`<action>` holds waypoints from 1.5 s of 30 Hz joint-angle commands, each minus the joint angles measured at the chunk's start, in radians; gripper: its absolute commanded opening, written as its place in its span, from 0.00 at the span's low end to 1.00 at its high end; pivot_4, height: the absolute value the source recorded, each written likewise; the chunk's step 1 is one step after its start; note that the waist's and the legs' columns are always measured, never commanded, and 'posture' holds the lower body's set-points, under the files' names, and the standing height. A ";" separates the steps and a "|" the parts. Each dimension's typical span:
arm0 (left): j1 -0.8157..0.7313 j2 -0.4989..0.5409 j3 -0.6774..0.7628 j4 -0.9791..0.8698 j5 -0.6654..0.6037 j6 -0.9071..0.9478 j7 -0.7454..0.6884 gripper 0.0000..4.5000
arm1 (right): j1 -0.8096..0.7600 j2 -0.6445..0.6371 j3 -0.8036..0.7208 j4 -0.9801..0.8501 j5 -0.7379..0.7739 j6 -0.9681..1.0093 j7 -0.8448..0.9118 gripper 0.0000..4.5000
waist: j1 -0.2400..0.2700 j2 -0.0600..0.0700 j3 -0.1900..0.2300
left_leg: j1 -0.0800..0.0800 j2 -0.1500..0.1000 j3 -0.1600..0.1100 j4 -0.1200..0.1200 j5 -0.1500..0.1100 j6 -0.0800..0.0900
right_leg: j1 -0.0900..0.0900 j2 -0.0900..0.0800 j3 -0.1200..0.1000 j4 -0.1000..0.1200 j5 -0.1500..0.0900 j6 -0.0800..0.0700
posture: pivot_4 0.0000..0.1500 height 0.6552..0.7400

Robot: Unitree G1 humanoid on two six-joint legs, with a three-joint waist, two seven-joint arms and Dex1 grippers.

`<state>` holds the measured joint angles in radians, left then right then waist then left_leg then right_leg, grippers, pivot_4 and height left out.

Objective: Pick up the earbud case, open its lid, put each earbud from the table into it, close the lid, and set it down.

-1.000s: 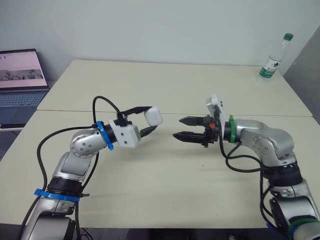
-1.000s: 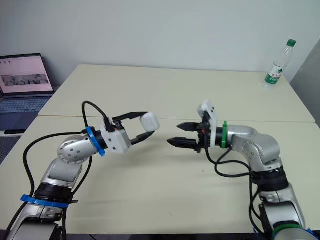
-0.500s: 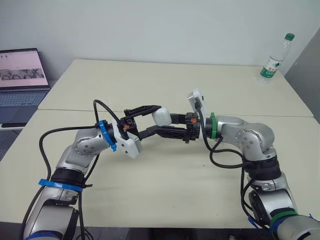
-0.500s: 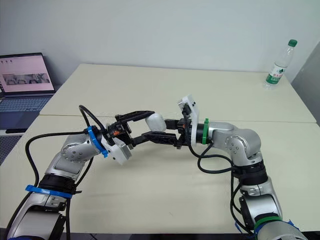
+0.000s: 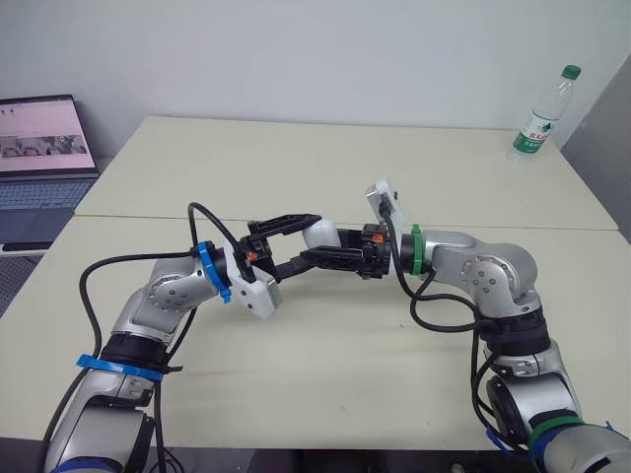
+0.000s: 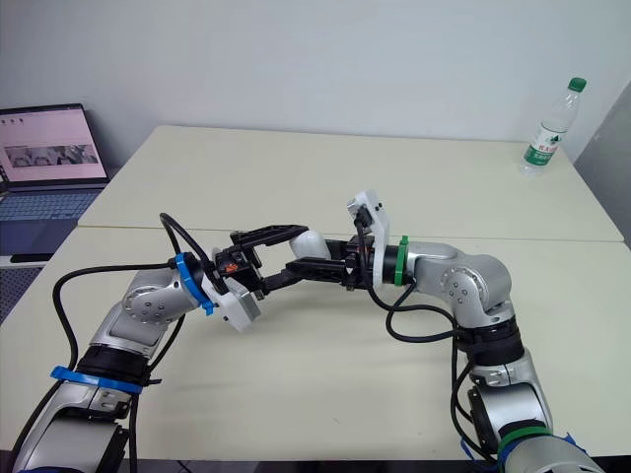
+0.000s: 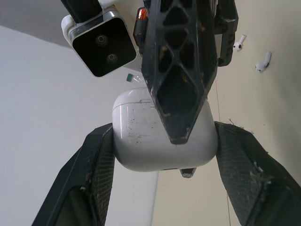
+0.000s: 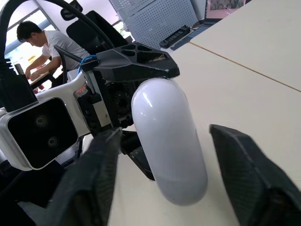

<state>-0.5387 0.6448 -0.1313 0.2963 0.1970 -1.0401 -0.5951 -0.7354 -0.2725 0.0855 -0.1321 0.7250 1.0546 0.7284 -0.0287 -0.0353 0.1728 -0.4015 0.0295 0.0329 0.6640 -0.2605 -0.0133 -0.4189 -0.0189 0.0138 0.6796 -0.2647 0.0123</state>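
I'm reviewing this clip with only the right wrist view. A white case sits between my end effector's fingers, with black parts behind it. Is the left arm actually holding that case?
Observer: Yes. In the left wrist view the left end effector has a finger pressed against each side of the earbud case.
Operator: Where are the earbuds?
Observer: Both are out of the case. The left wrist view shows one earbud and a second earbud lying close together on the table.
Operator: Is anything else on that table?
Observer: The head views show a water bottle standing at the far right corner, well away from both arms.
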 commanded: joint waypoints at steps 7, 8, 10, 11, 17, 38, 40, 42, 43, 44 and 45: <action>-0.022 0.006 -0.004 -0.024 -0.011 -0.013 0.028 0.62 | -0.003 -0.050 0.054 -0.027 -0.038 -0.088 0.071 0.21 | 0.000 0.000 0.000 | 0.000 0.000 0.000 0.000 0.000 0.000 | 0.000 0.000 0.000 0.000 0.000 0.000 | 1.00 1.00; -0.020 0.006 -0.005 -0.028 -0.011 -0.011 0.029 0.62 | -0.005 -0.049 0.052 -0.023 -0.037 -0.091 0.071 0.21 | 0.000 0.000 0.000 | 0.000 0.000 0.000 0.000 0.000 0.000 | 0.000 0.000 0.000 0.000 0.000 0.000 | 1.00 1.00; -0.008 0.012 -0.019 -0.041 -0.045 0.016 0.009 0.62 | -0.011 -0.042 0.041 -0.011 -0.035 -0.095 0.061 0.21 | 0.000 0.000 0.000 | 0.000 0.000 0.000 0.000 0.000 0.000 | 0.000 0.000 0.000 0.000 0.000 0.000 | 1.00 1.00; -0.001 0.018 -0.026 -0.046 -0.068 0.033 -0.005 0.78 | -0.013 -0.037 0.037 -0.002 -0.039 -0.100 0.052 0.21 | 0.000 0.000 0.000 | 0.000 0.000 0.000 0.000 0.000 0.000 | 0.000 0.000 0.000 0.000 0.000 0.000 | 1.00 1.00; 0.018 0.069 -0.033 -0.109 -0.211 0.155 -0.102 0.99 | -0.002 -0.033 0.038 0.038 -0.089 -0.147 0.025 0.19 | -0.001 0.000 0.000 | 0.000 0.000 0.000 0.000 0.000 0.000 | 0.000 0.000 0.000 0.000 0.000 0.000 | 1.00 1.00; -0.290 0.264 -0.136 -0.280 -0.535 1.382 -0.688 0.51 | 0.014 -0.075 0.260 0.127 -0.518 -0.538 0.066 0.19 | -0.001 -0.001 0.001 | 0.000 0.002 0.000 0.000 0.000 0.000 | -0.002 0.012 0.001 0.000 -0.001 0.000 | 1.00 1.00; -0.306 0.245 -0.145 -0.257 -0.501 1.361 -0.706 0.51 | 0.011 -0.068 0.262 0.111 -0.523 -0.526 0.066 0.19 | -0.002 -0.001 0.001 | 0.000 0.002 0.001 0.000 0.000 0.000 | -0.002 0.013 0.002 0.000 -0.001 0.000 | 1.00 1.00; -0.319 0.223 -0.154 -0.237 -0.469 1.334 -0.723 0.51 | 0.008 -0.067 0.269 0.090 -0.528 -0.517 0.070 0.19 | -0.002 -0.001 0.001 | 0.000 0.002 0.001 0.000 0.000 0.000 | -0.002 0.013 0.002 0.000 -0.001 0.000 | 1.00 1.00; -0.327 0.210 -0.157 -0.227 -0.457 1.326 -0.728 0.51 | 0.006 -0.068 0.276 0.079 -0.533 -0.516 0.074 0.19 | -0.002 -0.001 0.001 | 0.000 0.002 0.001 0.000 0.000 0.000 | -0.002 0.013 0.002 0.000 -0.001 0.000 | 1.00 1.00; -0.336 0.196 -0.159 -0.216 -0.446 1.318 -0.730 0.51 | 0.005 -0.069 0.282 0.070 -0.537 -0.514 0.077 0.19 | -0.001 -0.001 0.001 | -0.001 0.002 0.000 0.000 0.000 0.000 | -0.002 0.013 0.002 0.000 -0.001 0.000 | 1.00 1.00; -0.344 0.184 -0.161 -0.207 -0.435 1.311 -0.736 0.51 | 0.004 -0.071 0.289 0.061 -0.543 -0.514 0.080 0.19 | -0.001 -0.001 0.001 | -0.001 0.002 0.000 0.000 0.000 0.000 | -0.002 0.013 0.002 0.000 -0.001 0.000 | 1.00 1.00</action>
<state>-0.8512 0.8347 -0.2965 0.0918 -0.2535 0.2944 -1.3223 -0.7121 -0.3432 0.3761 -0.0165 0.1848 0.5438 0.7997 -0.0296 -0.0359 0.1735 -0.4021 0.0313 0.0333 0.6646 -0.2604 -0.0134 -0.4211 -0.0062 0.0162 0.6798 -0.2656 0.0119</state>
